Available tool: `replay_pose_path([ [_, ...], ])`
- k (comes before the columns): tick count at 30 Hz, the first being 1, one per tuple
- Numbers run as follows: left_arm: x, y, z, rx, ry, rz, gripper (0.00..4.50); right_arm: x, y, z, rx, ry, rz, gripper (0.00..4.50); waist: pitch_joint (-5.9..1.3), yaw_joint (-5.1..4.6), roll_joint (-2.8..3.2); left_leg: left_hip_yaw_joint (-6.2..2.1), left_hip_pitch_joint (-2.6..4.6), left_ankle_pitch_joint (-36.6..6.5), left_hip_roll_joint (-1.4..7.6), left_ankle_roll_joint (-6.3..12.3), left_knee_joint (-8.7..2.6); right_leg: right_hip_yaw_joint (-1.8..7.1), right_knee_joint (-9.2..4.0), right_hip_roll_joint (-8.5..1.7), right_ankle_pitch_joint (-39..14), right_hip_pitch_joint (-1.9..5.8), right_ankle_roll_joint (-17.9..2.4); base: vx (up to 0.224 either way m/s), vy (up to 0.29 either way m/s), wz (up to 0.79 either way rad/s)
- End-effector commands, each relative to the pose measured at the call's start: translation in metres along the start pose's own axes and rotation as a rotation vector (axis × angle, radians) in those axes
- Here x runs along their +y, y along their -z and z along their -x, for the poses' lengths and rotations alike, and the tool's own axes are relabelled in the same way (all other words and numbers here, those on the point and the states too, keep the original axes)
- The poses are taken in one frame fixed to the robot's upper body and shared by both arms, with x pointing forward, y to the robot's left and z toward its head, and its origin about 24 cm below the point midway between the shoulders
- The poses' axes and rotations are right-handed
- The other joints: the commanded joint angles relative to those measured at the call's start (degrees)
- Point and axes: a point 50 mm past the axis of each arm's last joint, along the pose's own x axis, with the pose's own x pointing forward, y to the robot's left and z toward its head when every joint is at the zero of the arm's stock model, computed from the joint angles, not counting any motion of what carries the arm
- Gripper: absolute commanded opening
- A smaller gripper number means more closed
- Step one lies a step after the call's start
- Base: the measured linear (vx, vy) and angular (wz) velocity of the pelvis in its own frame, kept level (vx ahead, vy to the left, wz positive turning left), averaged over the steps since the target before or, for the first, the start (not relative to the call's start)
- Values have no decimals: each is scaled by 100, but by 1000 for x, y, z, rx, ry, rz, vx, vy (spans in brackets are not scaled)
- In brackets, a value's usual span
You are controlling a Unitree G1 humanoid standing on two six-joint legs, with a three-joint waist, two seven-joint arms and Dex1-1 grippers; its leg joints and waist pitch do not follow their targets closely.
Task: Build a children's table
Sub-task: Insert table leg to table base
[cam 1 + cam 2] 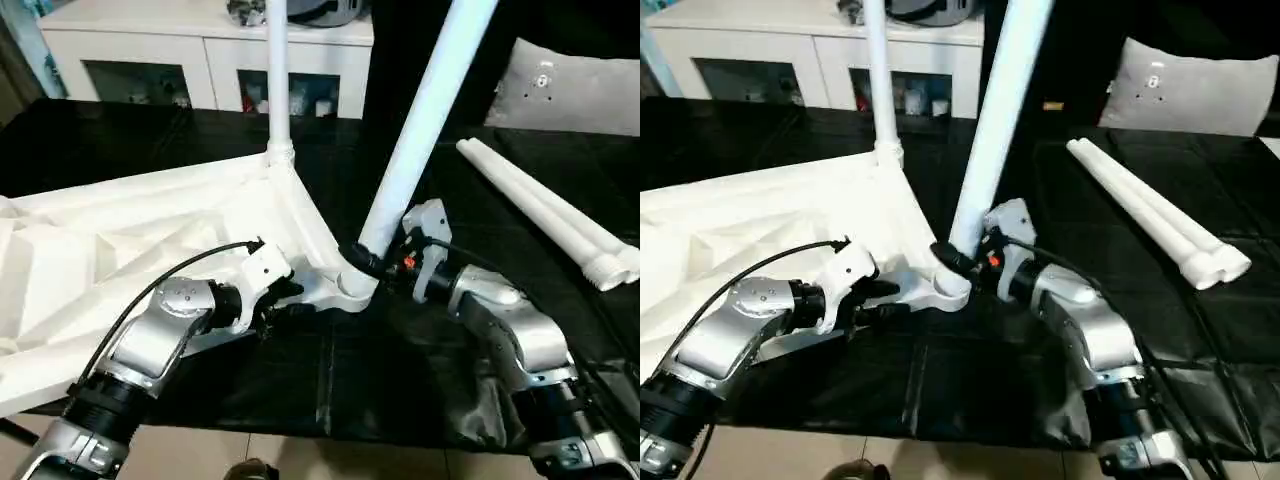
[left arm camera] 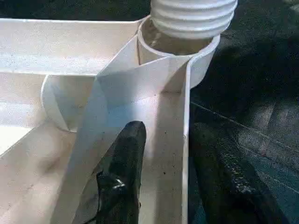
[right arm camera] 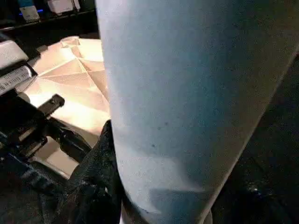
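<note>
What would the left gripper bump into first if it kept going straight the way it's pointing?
Probably the round corner socket of the table top, with the tilted leg's threaded end just above it. The left gripper already straddles the rim wall leading there.

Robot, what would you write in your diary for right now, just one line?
stage: second leg entering near corner socket | right end effector: gripping leg base | left end effector: clamping tabletop rim | loose legs: two

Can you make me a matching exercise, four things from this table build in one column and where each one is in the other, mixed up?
Things:
1. far leg
2. near leg
3. two spare legs
4. cushion

Places:
A. lying flat on the black cloth
B. at the back right, behind the legs lying flat
C. upright in the far corner socket
D. tilted over the near corner socket, in the right gripper

Pairs: 1-C, 2-D, 3-A, 4-B
</note>
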Motion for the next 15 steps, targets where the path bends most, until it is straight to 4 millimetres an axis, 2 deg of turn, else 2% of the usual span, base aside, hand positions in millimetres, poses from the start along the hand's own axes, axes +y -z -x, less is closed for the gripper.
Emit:
replay_pose_path([
  [1,0,2,-1,30,32,-23,140,1,-7,-6,-14,-26,33,191,-382,4,-7,-118,199,-936,291,-13,-381,164,-368,-438,71,128,-1176,0,0,0],
  [6,-2,5,0,64,69,-61,88,0,-2,-11,23,-46,35,191,-383,-2,4,-120,203,-925,297,-16,-384,161,-355,-435,174,129,-1189,0,0,0],
  [15,-5,5,-2,65,131,-90,16,-4,7,-13,108,-42,60,191,-383,-7,-25,-111,207,-935,297,-18,-382,164,-357,-441,139,134,-1211,0,0,0],
])
